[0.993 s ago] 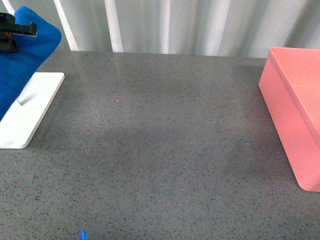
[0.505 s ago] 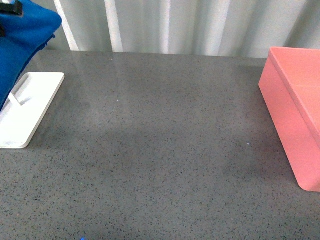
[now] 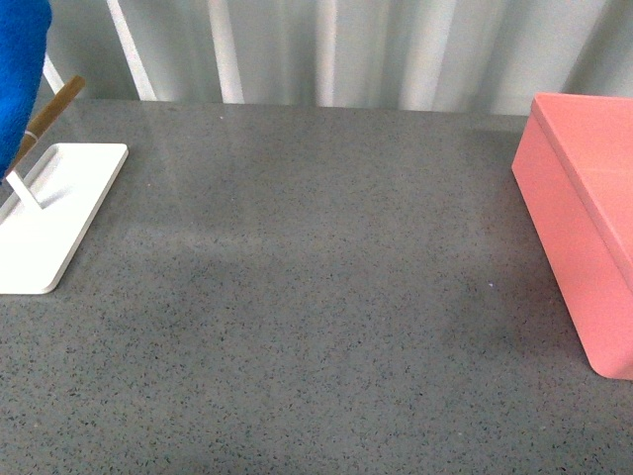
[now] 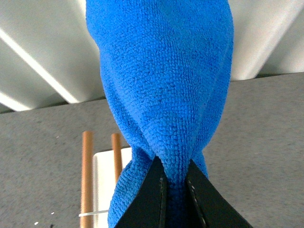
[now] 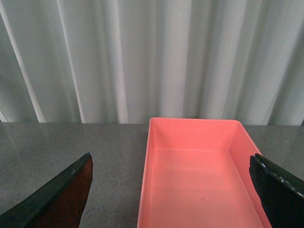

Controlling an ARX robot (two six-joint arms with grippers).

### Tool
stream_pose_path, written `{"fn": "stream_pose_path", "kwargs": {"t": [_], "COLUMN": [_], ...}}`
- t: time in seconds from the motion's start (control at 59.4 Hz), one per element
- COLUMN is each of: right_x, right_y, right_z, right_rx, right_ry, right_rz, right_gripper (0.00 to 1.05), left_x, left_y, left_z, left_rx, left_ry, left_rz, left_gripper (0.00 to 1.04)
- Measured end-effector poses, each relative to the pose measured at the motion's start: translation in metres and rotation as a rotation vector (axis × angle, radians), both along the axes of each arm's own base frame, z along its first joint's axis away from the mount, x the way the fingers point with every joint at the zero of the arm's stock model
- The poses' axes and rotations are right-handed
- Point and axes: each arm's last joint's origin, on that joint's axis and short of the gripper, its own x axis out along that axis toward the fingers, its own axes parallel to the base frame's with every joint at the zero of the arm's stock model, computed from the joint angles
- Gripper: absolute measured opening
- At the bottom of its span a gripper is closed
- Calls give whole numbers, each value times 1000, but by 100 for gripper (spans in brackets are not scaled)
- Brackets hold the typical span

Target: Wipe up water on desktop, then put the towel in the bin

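The towel (image 4: 161, 85) is a bright royal-blue cloth with a fine looped knit, gathered into thick soft folds that narrow to a twist where the left hand (image 4: 175, 166) pinches it between its two dark fingers (image 4: 154, 190). From that pinch the cloth widens outward beyond the fingertips and fills most of the left wrist view. Past the hand and partly behind the towel stand two wooden rods (image 4: 87, 180) on a white rack base (image 4: 102, 190), with the grey speckled tabletop (image 4: 266, 123) around them. In the front view only a strip of the towel (image 3: 20, 69) shows at the frame's edge, over the rack base (image 3: 49, 218). The left hand itself is out of that picture, and where the cloth's far end hangs cannot be told. The right hand (image 5: 171, 158) is spread wide, holding nothing. The salmon-pink bin (image 5: 190, 124) lies ahead of it, between its fingers, with its near end cut off. In the front view the bin (image 3: 564, 228) runs out of frame. A faint pale smear marks the tabletop (image 3: 316, 327); whether it is wet or glare is unclear.
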Motion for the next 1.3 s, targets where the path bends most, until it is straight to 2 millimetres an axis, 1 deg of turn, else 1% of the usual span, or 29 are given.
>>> {"fn": "stream_pose_path", "kwargs": {"t": [0.152,0.185,0.253,0.32,0.37,0.421,0.455,0.657,0.859,0.909,0.943,1.027,1.044,1.111,1.128,1.145,1.195,1.246,1.296], "right_x": [0,0,0,0,0,0,0,0,0,3,9,27,30,57,61,71,91,102,108], "right_y": [0,0,0,0,0,0,0,0,0,0,0,1,1,3,3,4,7,12,18], "right_z": [0,0,0,0,0,0,0,0,0,2,7,23,25,46,48,52,53,45,37], "right_rx": [0,0,0,0,0,0,0,0,0,-15,-17,9,15,71,78,100,161,197,216], "right_ry": [0,0,0,0,0,0,0,0,0,-7,-20,-42,-45,-66,-66,-58,-4,61,113], "right_rz": [0,0,0,0,0,0,0,0,1,131,268,483,494,558,562,571,584,612,639], "right_gripper": [98,98,98,98,98,98,98,98,98,98,98,98,98,98,98,98,98,98,98], "left_x": [-16,-22,-33,-45,-58,-69,-76,-106,-113,-113,-113,-114,-114,-113,-113,-113,-112,-110,-109], "left_y": [-45,-59,-79,-102,-121,-135,-140,-157,-163,-164,-164,-164,-165,-165,-166,-166,-166,-167,-169], "left_z": [20,24,29,29,25,19,14,-7,-18,-18,-18,-18,-18,-19,-20,-20,-21,-21,-22], "left_rx": [-91,-128,-177,-239,-300,-356,-378,-424,-434,-436,-438,-438,-438,-435,-435,-436,-432,-431,-430], "left_ry": [-45,-58,-71,-73,-63,-42,-33,-9,21,19,17,16,16,20,22,24,24,25,27], "left_rz": [-123,-164,-221,-297,-362,-405,-426,-508,-519,-518,-516,-516,-518,-513,-512,-510,-503,-500,-500], "left_gripper": [4,4,4,4,4,4,4,4,4,4,4,4,4,4,4,4,4,4,4]}}
